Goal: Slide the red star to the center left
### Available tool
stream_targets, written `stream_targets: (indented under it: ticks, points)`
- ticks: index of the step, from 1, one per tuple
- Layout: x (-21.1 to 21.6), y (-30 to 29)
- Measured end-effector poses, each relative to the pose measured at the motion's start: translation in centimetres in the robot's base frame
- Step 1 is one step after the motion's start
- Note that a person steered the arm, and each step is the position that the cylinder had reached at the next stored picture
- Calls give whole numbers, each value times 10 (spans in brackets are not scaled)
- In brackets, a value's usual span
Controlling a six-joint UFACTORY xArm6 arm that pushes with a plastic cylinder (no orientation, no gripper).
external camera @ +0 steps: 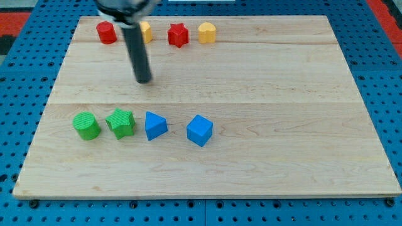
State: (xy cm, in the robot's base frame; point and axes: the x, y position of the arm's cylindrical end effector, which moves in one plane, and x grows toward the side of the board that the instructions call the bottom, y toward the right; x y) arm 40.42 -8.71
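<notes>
The red star (178,35) sits near the view's top, left of middle, on the wooden board (282,94). My tip (144,80) rests on the board below and to the left of the star, apart from it. A red cylinder (106,32) stands at the top left. A yellow block (146,31) is partly hidden behind my rod. A yellow block (207,32) stands just right of the star.
A row lies lower left: a green cylinder (86,125), a green star (120,122), a blue triangular block (155,125) and a blue cube (200,130). Blue pegboard surrounds the board.
</notes>
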Motion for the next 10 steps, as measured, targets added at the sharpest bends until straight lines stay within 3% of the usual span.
stream_targets:
  ticks: [1,3,5,9,10]
  points:
    - [19,19]
    - [-88,53]
    - [-106,47]
    - [-196,62]
    - [-209,32]
